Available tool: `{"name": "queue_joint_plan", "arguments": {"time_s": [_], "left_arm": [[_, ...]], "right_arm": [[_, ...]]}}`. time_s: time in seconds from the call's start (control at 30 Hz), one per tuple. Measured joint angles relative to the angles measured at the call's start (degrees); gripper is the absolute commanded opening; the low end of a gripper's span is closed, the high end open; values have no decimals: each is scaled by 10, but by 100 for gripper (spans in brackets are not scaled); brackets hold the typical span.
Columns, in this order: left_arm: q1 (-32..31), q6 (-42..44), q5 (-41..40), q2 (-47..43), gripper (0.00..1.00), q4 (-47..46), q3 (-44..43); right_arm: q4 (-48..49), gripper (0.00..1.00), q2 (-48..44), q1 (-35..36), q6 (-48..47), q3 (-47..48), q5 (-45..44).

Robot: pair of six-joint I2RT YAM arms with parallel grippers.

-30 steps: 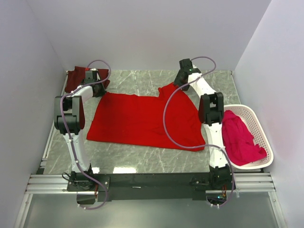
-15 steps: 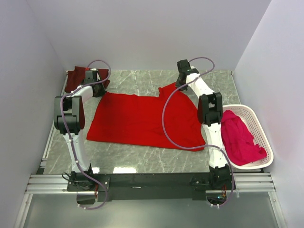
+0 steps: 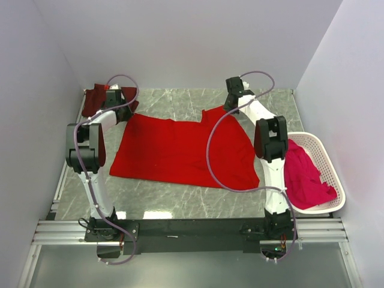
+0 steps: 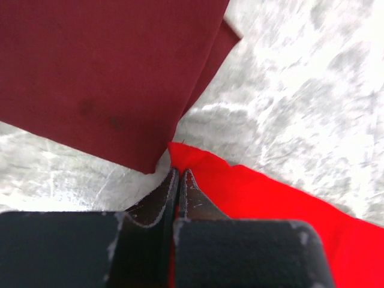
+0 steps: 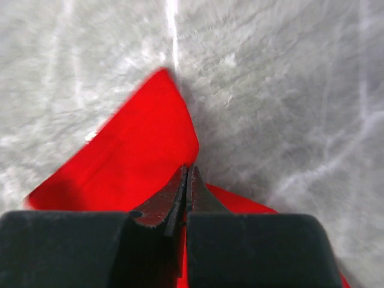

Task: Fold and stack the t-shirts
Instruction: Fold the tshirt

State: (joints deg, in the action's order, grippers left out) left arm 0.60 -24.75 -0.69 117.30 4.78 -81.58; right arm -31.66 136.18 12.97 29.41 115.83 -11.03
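Overhead, a bright red t-shirt (image 3: 180, 150) lies spread across the middle of the marble counter (image 3: 174, 102). The left tool (image 3: 127, 111) is at the shirt's 10 o'clock corner and the right tool (image 3: 228, 107) at its 1 o'clock corner. A dark maroon t-shirt (image 3: 93, 99) sits at the counter's 10 o'clock corner, and a pinkish-red t-shirt (image 3: 306, 177) is heaped in the white basket (image 3: 335, 180) at 4 o'clock.

In the left wrist view, the left tool (image 4: 179, 179) has its jaws pressed together on the tip of the bright red t-shirt (image 4: 270, 201) – the dark maroon t-shirt (image 4: 102, 72) lies just beside it at 11 o'clock.

In the right wrist view, the right tool (image 5: 186, 177) is likewise pinched tight on the bright red t-shirt (image 5: 144, 144), with a red flap reaching to 11 o'clock over the grey counter (image 5: 270, 90).
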Motion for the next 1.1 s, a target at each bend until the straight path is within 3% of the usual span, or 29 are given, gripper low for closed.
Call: {"name": "queue_joint_plan", "arguments": {"time_s": [0.3,1.1], "left_arm": [[-1,0,-18,-39,1,-35,10],[-1,-31,-104,-47,1,-5,37]], "right_arm": [[54,0,-102,0,-17,-63,-10],[126,0,-380,8,8,-432,17]]}}
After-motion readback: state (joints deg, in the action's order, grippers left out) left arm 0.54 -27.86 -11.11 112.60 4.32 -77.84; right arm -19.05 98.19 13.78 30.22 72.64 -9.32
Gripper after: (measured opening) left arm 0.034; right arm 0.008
